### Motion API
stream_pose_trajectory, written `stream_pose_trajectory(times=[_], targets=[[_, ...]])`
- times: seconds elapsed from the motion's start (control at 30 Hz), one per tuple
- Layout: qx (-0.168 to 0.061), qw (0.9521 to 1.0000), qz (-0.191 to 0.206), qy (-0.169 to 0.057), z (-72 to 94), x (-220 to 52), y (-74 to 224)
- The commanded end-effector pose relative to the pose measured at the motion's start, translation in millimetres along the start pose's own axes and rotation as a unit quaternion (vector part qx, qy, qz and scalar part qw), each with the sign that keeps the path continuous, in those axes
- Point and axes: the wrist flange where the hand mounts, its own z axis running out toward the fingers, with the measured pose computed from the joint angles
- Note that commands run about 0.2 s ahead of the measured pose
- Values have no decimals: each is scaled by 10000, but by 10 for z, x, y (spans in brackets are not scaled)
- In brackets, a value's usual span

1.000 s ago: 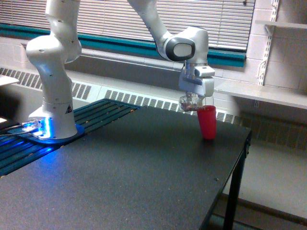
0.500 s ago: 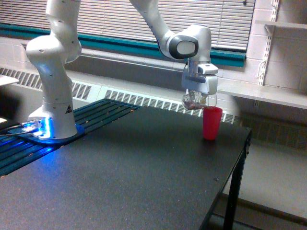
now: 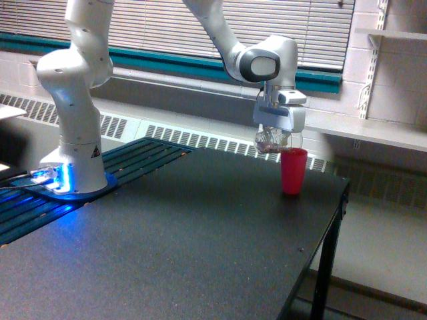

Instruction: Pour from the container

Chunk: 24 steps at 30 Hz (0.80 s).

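**Holding a clear cup above a pink cup**

Exterior view. The white Franka arm's gripper (image 3: pixel 279 137) points sideways and is closed around a small clear see-through cup (image 3: pixel 273 141) with brownish bits visible through its walls. This clear cup is clamped between the fingers, and hangs in the air above the table rather than resting on it. Its tilt cannot be judged reliably at this resolution.

An opaque pink-red plastic cup (image 3: pixel 293 172) stands upright on the dark speckled table (image 3: pixel 173 247), near the table's far edge on the exterior view's right. The clear cup lies just above the pink cup's rim and slightly toward the exterior view's left of it; whether the two touch cannot be told.

The arm's white base (image 3: pixel 73 133) stands well apart on the exterior view's left, mounted on a plate lit with a blue glow (image 3: pixel 57 181). Window blinds (image 3: pixel 173 27) and a teal sill strip (image 3: pixel 167 63) run behind the scene.
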Motion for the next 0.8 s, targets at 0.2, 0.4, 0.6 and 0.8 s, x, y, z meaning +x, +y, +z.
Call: stream_pose_trajectory(times=[0.2, 0.4, 0.6, 0.8], targets=[[-119, 9997, -186, 50, -103, 109, -34], [-149, 9996, -223, 49, -149, 149, -35], [-209, 9994, -264, -10, -123, 140, -48], [-275, 9989, -356, -119, -99, 120, -47]])
